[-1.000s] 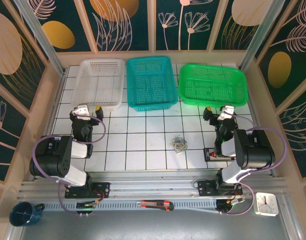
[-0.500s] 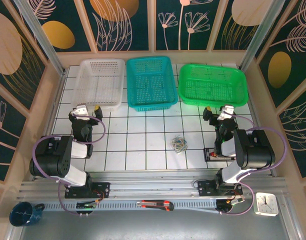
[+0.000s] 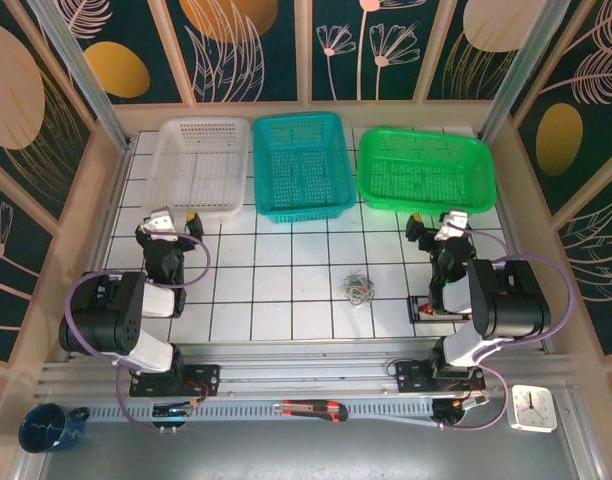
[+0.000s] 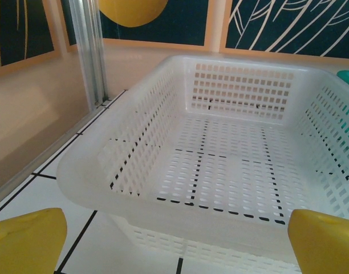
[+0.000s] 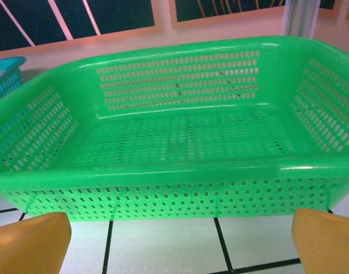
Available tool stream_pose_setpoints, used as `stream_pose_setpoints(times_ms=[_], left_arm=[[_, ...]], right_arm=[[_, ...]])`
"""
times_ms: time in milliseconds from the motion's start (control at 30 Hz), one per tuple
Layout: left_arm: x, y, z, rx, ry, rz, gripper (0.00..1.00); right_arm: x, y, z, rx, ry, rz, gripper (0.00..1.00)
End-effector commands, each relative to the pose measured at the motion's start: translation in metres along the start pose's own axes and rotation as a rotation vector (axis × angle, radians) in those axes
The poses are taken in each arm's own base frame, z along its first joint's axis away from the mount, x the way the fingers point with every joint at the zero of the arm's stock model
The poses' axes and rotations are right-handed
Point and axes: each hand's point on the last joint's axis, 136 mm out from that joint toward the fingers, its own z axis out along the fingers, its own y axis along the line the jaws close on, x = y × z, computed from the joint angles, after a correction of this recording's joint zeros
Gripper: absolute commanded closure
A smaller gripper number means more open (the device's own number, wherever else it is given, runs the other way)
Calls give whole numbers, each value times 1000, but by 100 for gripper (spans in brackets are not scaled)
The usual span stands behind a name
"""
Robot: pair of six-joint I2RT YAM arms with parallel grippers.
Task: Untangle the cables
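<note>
The cables (image 3: 359, 288) lie as a small tangle of thin bluish, whitish and yellow-orange wires on the white tiled table (image 3: 286, 270), near the middle, closer to the right arm. My left gripper (image 3: 178, 219) rests at the left, open, with nothing between its yellow fingertips (image 4: 26, 240); it faces the white basket (image 4: 231, 154). My right gripper (image 3: 426, 222) rests at the right, open and holding nothing, its yellow fingertips (image 5: 29, 240) facing the green basket (image 5: 180, 165). Both grippers are well apart from the tangle.
Three baskets line the back of the table: white basket (image 3: 197, 166), teal basket (image 3: 300, 164), green basket (image 3: 426, 170). On the rail in front lie a utility knife (image 3: 311, 409), a small clock (image 3: 533, 407) and a blue mug (image 3: 48, 427).
</note>
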Motion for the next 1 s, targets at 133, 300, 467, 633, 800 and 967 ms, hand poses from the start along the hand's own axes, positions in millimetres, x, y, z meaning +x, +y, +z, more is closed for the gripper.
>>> stream_pose_setpoints(times_ms=[133, 300, 467, 633, 800, 967], left_arm=[[-37, 18, -18, -87, -90, -67, 1], [-73, 24, -35, -116, -126, -127, 1], [-120, -1, -54, 43, -160, -251, 1], [-131, -38, -57, 231, -14, -348, 1], [-121, -73, -61, 379, 119, -447, 1], [-97, -133, -70, 486, 221, -456, 1]], right_arm=[[-66, -19, -26, 120, -159, 100, 1], [-84, -30, -29, 201, -76, 400, 1], [-95, 22, -31, -61, 88, 511, 1], [-59, 82, -52, -279, 373, 525, 2], [-12, 115, -92, -309, 589, 495, 4], [37, 131, -132, -262, 758, 501, 8]])
